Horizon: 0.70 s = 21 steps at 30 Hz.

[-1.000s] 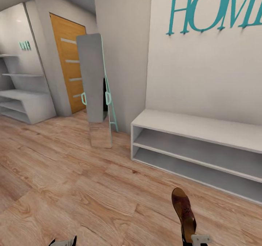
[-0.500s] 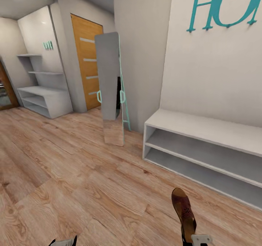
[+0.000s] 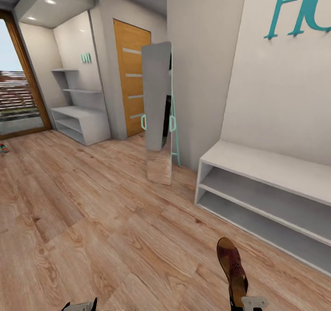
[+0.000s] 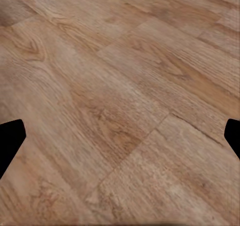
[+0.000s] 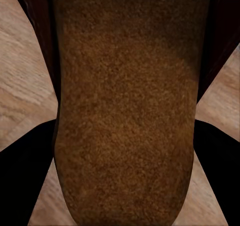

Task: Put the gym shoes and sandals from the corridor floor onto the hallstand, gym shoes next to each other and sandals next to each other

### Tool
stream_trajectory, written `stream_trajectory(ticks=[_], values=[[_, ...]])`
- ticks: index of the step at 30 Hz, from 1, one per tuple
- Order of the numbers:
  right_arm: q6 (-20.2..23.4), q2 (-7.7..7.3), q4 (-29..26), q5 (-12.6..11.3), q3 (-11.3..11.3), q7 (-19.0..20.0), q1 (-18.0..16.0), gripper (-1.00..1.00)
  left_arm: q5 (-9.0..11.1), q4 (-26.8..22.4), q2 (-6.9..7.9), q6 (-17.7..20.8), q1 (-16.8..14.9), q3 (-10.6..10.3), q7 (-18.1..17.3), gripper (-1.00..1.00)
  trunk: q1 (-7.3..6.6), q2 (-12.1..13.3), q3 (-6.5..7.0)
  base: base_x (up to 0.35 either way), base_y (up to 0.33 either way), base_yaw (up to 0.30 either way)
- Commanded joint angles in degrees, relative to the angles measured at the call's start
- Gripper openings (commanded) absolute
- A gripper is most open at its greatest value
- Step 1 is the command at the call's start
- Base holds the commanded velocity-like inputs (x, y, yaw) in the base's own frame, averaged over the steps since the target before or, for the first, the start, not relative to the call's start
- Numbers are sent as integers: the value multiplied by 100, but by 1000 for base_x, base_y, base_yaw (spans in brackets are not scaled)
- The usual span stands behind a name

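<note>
In the head view my right gripper (image 3: 248, 302) is shut on the heel end of one dark reddish-brown sandal (image 3: 232, 267), whose toe points away from me above the corridor floor (image 3: 115, 219). The right wrist view has the sandal's tan sole (image 5: 122, 86) pinched between the black fingers (image 5: 25, 176). My left gripper (image 3: 80, 305) sits at the bottom edge, open over bare planks (image 4: 120, 111). The hallstand (image 3: 80, 120), pale grey with staggered upper shelves, stands far off at the left. A small red and green shape (image 3: 2, 148) lies at the left edge, too small to tell.
A plain pale-grey two-tier bench (image 3: 271, 187) runs along the right wall. A tall leaning mirror with a teal frame (image 3: 158, 113) stands beside a wall corner. An orange door (image 3: 133, 81) is behind it, and a glazed door (image 3: 18, 99) is at far left.
The camera has turned left, so the bench, mirror and door slid right in the picture and the hallstand and glazed door came further into view. Both grippers and the sandal hold their place.
</note>
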Motion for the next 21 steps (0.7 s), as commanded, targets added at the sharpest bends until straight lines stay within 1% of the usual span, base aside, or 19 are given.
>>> stream_trajectory(ticks=[1,17,21], values=[[-11,-2,0,22,13,-34,-2,-100,50,6,0,-14,-4,1,-32,100,-24,39,8,0,0,251],[-11,-2,-3,23,13,-34,-2,-100,43,10,-2,-5,-4,8,-32,100,-24,39,-75,1,0,251],[-11,-2,-1,23,13,-34,-2,-100,39,13,-4,-1,-4,9,-32,100,-24,39,-95,113,0,251]])
